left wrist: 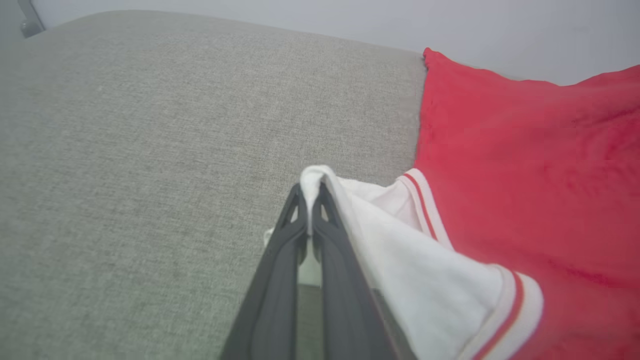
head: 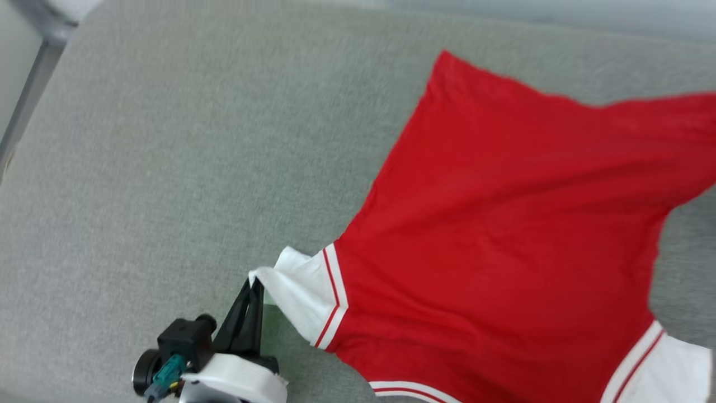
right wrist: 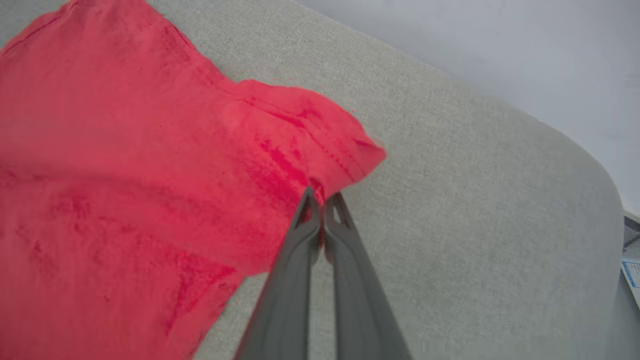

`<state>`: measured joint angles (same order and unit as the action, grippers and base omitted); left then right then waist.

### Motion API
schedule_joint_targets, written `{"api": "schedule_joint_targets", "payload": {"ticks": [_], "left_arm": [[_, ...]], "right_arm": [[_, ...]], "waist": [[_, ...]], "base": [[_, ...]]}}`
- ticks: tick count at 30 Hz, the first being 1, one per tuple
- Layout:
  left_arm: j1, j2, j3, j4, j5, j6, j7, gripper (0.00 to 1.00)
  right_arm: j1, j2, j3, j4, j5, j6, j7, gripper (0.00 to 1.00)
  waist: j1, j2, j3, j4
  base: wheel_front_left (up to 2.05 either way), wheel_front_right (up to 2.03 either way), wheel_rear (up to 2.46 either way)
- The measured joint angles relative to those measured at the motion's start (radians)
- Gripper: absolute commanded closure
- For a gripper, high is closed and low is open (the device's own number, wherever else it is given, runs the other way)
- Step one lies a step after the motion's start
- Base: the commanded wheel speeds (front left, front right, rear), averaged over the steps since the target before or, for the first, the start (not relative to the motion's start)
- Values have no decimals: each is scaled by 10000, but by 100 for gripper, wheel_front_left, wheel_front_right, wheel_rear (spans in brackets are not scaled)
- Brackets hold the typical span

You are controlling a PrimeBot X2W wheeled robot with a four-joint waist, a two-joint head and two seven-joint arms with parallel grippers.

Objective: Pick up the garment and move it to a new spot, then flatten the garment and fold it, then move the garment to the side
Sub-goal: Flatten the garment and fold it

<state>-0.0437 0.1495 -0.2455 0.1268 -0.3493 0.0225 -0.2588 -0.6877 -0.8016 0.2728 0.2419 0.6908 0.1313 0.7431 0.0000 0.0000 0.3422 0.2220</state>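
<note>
The garment [head: 503,224], a red jersey with white striped-trim sleeves, lies spread plain side up over the right half of the grey cushion. My left gripper [head: 256,284] is shut on the tip of its white sleeve [left wrist: 400,260], whose cloth folds over the fingertips [left wrist: 320,197] in the left wrist view. In the right wrist view my right gripper [right wrist: 322,202] is shut on the red hem edge of the garment [right wrist: 150,175], which is pinched between its tips.
The grey fabric cushion [head: 168,168] stretches bare to the left of the garment. A metal frame edge [head: 28,95] runs along the far left, and a pale wall [right wrist: 500,50] rises behind the cushion.
</note>
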Motion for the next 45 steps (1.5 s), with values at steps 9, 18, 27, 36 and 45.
{"api": "schedule_joint_targets", "payload": {"ticks": [9, 18, 27, 36, 45], "left_arm": [[854, 305, 196, -65, -180, 176, 194, 100], [1409, 575, 278, -182, -309, 311, 372, 100], [1499, 585, 238, -251, -403, 347, 372, 100], [1497, 585, 178, -207, -431, 347, 359, 100], [1422, 625, 52, -385, -422, 403, 374, 100]], "right_arm": [[3390, -372, -512, -1218, 502, 0, -533, 100], [6842, 142, -1336, -2136, 593, 0, -380, 100], [9155, 1279, -1593, -2092, 464, 0, 144, 100], [9300, 1977, -2092, -1841, 380, 0, -604, 0], [7682, 1841, -3467, -2903, 399, -2, -1519, 0]], "waist": [[-1, 0, -1235, -813], [-2, 0, -2038, -1503], [-2, 0, -2181, -1752], [-1, 1, -2241, -1792], [0, 0, -2208, -1774]], "base": [[0, 0, 0], [0, 0, 0], [0, 0, 0], [0, 0, 0], [0, 0, 0]]}}
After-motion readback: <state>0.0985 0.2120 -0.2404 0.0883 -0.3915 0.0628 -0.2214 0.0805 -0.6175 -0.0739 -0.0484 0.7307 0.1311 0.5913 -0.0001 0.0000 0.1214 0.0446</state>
